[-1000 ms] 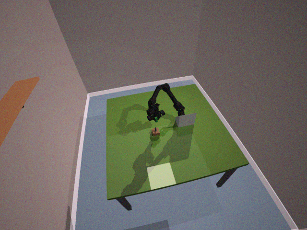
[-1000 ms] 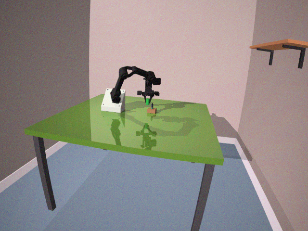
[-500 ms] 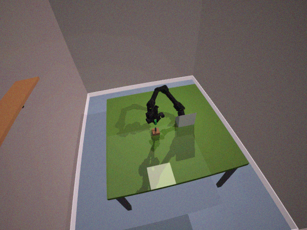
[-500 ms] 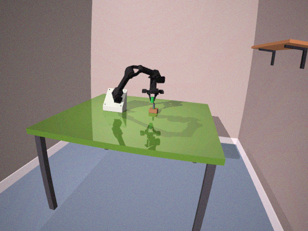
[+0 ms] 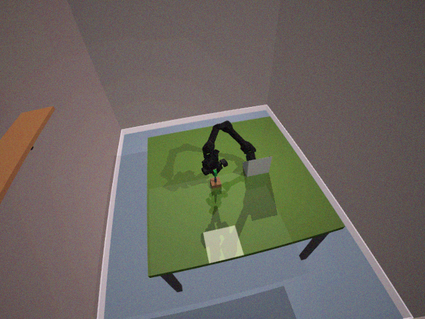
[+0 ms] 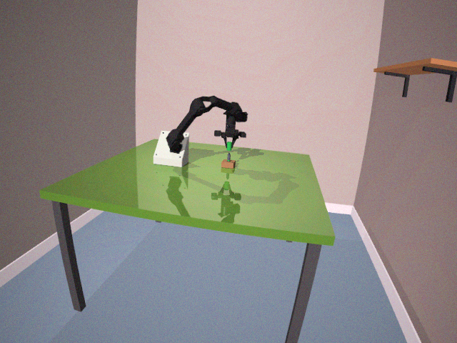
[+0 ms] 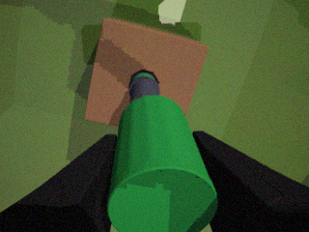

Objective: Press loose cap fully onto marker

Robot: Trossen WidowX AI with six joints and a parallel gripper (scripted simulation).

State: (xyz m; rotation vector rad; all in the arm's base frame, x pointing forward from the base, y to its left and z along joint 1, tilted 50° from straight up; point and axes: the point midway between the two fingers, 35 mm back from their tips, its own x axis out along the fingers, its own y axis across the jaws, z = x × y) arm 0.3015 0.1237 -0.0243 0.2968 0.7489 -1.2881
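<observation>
From the top view, the black arm [image 5: 226,137] arches from its grey base [image 5: 257,166] over the green table [image 5: 291,206], and the gripper [image 5: 214,171] hangs just above the brown holder block [image 5: 215,183]; a sliver of the green cap [image 5: 214,171] shows under the fingers, with the marker [image 5: 215,179] a dark stub below it, too small here to tell whether they touch. The exterior view is clearer — the gripper [image 6: 229,141] points straight down, clamped on the cap [image 6: 229,146], which is held upright directly over the marker [image 6: 229,157] standing in the holder block [image 6: 228,163]; the cap's lower end sits close above the marker's tip, apparently not seated on it. In the wrist view the cap [image 7: 161,170] fills the space between the two dark fingers, and past its far end the marker [image 7: 145,84] pokes out against the holder block [image 7: 174,58] — cap and marker look roughly in line.
</observation>
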